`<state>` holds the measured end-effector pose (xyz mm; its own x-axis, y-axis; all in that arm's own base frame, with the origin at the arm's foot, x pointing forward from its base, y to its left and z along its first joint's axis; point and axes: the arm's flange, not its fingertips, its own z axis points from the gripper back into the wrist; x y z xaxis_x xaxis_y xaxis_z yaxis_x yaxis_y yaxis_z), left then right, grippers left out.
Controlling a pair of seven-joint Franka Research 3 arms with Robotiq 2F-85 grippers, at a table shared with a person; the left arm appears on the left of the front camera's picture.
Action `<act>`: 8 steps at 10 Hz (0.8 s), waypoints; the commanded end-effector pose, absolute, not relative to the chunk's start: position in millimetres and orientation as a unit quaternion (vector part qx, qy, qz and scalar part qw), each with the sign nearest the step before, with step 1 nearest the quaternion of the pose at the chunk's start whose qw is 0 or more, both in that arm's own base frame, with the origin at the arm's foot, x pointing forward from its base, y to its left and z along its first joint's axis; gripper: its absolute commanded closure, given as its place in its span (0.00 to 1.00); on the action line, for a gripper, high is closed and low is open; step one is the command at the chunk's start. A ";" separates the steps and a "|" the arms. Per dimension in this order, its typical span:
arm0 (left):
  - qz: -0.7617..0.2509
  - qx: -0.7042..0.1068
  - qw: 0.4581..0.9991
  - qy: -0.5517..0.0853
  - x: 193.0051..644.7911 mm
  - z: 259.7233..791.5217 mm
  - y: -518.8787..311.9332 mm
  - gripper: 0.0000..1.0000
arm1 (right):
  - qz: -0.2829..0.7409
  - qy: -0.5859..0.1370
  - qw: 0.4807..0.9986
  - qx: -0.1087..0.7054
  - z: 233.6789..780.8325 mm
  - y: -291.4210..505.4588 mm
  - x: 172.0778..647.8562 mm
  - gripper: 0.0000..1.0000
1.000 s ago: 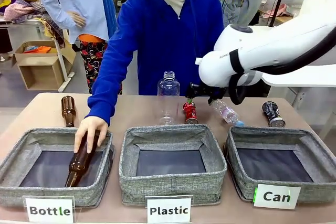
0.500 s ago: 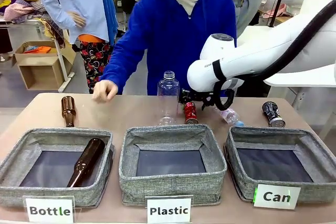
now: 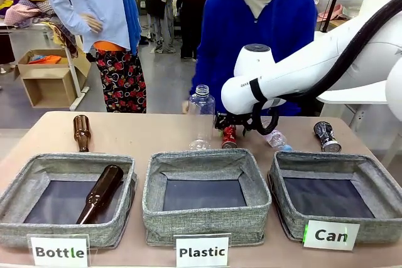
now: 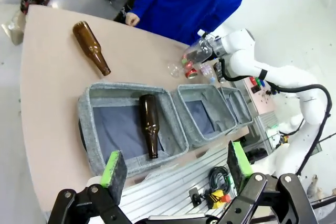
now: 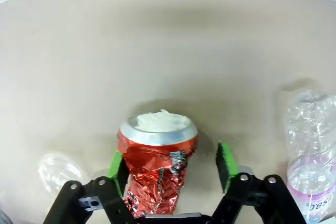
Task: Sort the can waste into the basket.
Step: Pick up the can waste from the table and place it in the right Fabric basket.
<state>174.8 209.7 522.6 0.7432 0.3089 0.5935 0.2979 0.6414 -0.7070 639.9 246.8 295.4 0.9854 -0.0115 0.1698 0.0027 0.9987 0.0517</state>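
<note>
A crumpled shiny red can [image 3: 229, 136] stands upright on the table behind the middle basket. My right gripper [image 3: 228, 131] has come down over it. In the right wrist view the red can [image 5: 157, 166] sits between the green pads [image 5: 226, 158] of the right gripper [image 5: 170, 160]. The jaws are open, with a gap on one side. A black and silver can [image 3: 326, 136] lies at the far right, behind the grey "Can" basket [image 3: 370, 164]. My left gripper [image 4: 176, 163] hangs open and high above the table's left end, holding nothing.
The "Bottle" basket [image 3: 19, 186] holds a brown bottle [image 3: 100, 192]; another brown bottle [image 3: 81, 132] stands behind it. A clear bottle [image 3: 201, 117] stands left of the red can, and one [image 3: 273, 137] lies to its right. The "Plastic" basket [image 3: 207, 224] sits in the middle. A person in blue stands across the table.
My right arm has moved left and down over the red can. The person let go of the brown bottle in the "Bottle" basket, drew the hand back and stepped to the right.
</note>
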 end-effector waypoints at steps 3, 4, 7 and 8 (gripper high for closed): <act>0.028 -0.456 0.841 -0.292 234.4 464.8 177.4 0.00 | -0.019 -0.090 0.996 0.007 296.1 252.6 645.8 1.00; 0.025 -0.462 0.845 -0.267 251.7 452.3 169.4 0.00 | -0.022 -0.090 0.996 0.008 295.9 250.9 646.0 1.00; 0.041 -0.454 0.866 -0.207 286.0 423.7 149.3 0.00 | -0.031 -0.092 0.995 0.012 297.1 246.7 643.5 1.00; 0.060 -0.440 0.876 -0.188 292.2 414.3 147.2 0.00 | -0.032 -0.093 0.995 0.014 300.3 243.0 642.3 1.00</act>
